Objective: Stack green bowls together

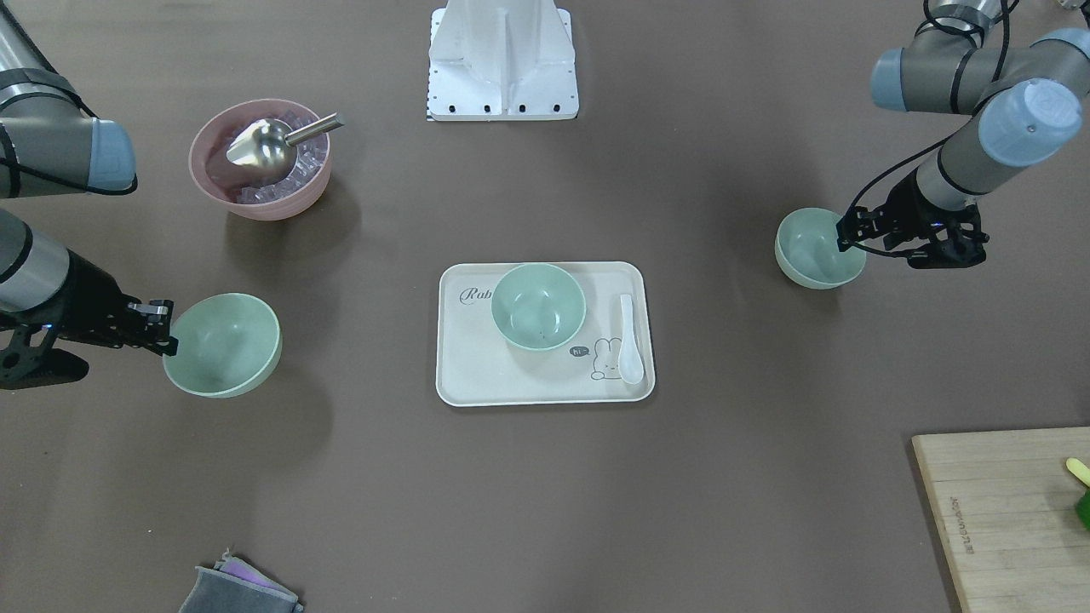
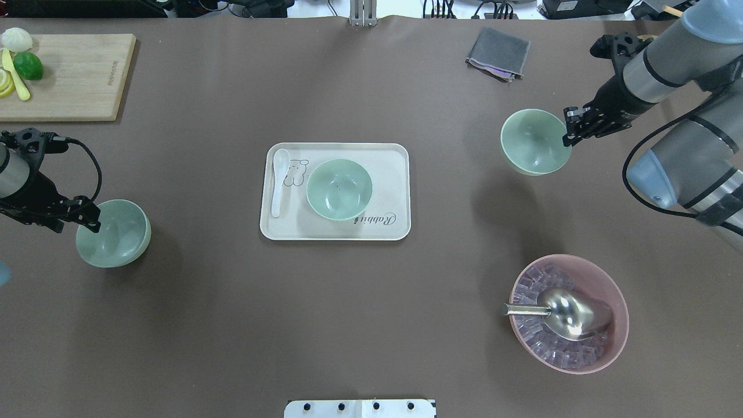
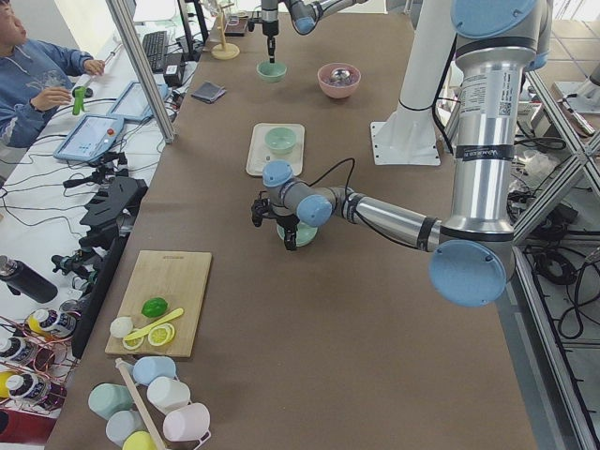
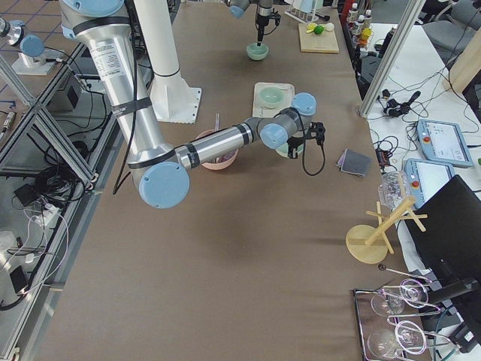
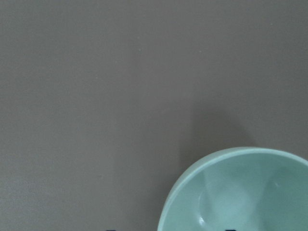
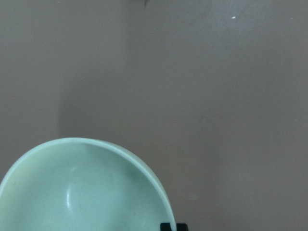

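Observation:
One green bowl stands on the cream tray mid-table. My left gripper is closing at the rim of a second green bowl, which stands on the table at the left. It also shows in the left wrist view. My right gripper is shut on the rim of the third green bowl, held above the table at the far right with its shadow offset below. It also shows in the right wrist view.
A white spoon lies on the tray beside the bowl. A pink bowl with ice and a metal scoop stands near right. A cutting board with fruit is far left, and a grey cloth lies far right.

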Action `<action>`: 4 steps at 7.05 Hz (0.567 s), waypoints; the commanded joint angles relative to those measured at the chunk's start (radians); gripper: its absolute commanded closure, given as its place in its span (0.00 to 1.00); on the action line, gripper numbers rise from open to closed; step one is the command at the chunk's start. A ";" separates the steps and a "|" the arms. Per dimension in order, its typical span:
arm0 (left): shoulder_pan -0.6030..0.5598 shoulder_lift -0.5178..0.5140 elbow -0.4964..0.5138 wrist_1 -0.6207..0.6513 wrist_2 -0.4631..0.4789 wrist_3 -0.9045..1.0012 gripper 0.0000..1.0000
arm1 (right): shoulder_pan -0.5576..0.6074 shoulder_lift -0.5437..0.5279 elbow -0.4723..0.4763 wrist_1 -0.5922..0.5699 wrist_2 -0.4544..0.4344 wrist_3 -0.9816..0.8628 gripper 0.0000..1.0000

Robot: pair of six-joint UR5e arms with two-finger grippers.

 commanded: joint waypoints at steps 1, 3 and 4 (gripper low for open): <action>0.008 -0.003 0.017 0.000 -0.005 -0.003 0.38 | -0.058 0.051 0.026 0.000 -0.009 0.132 1.00; 0.009 -0.005 0.021 -0.017 -0.010 -0.004 0.48 | -0.093 0.092 0.030 0.000 -0.026 0.198 1.00; 0.012 -0.005 0.020 -0.017 -0.011 -0.006 0.66 | -0.118 0.098 0.033 0.000 -0.047 0.221 1.00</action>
